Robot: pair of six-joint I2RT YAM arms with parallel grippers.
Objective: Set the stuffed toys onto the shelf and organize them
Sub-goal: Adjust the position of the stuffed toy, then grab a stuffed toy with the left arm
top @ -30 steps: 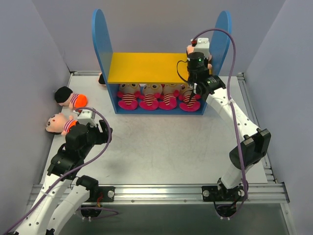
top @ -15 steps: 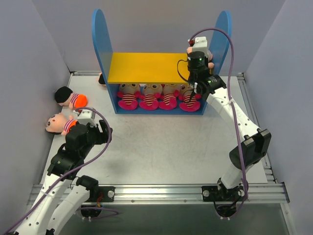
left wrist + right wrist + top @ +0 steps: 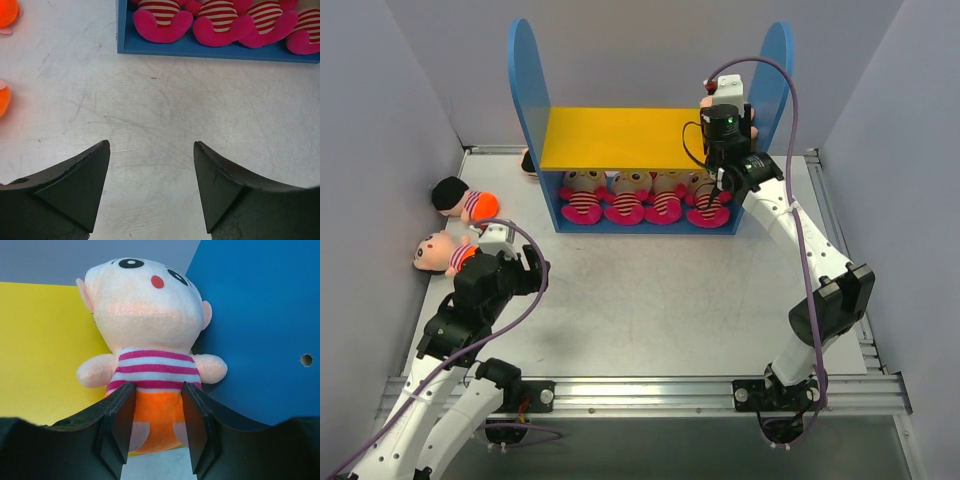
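The peach-headed toy (image 3: 150, 305) is found upright at the right end of the yellow upper board (image 3: 610, 138) of the shelf (image 3: 525, 80), its side next to the blue side panel (image 3: 260, 315), which fills the right of the wrist view. The right gripper (image 3: 156, 386) is set with its jaws partly apart on either side of the toy's orange bottom; whether pressure is applied cannot be told. The left gripper (image 3: 150, 145) is held wide open and empty above the bare table (image 3: 670, 290), low in the left of the overhead view. The toy is judged light, soft and easily squashed, with a plush surface unlikely to slip; the narrow body below the large head is considered the soundest hold, though top-heaviness may cause tipping once it is freed. Four striped magenta toys (image 3: 645, 200) are seen filling the lower level. Two further toys (image 3: 460, 200) lie at the left of the overhead view, near the wall, and another is partly hidden behind the left panel. Most of the yellow board is unoccupied toward the left of the frame; withdrawal room is limited by the side panel.
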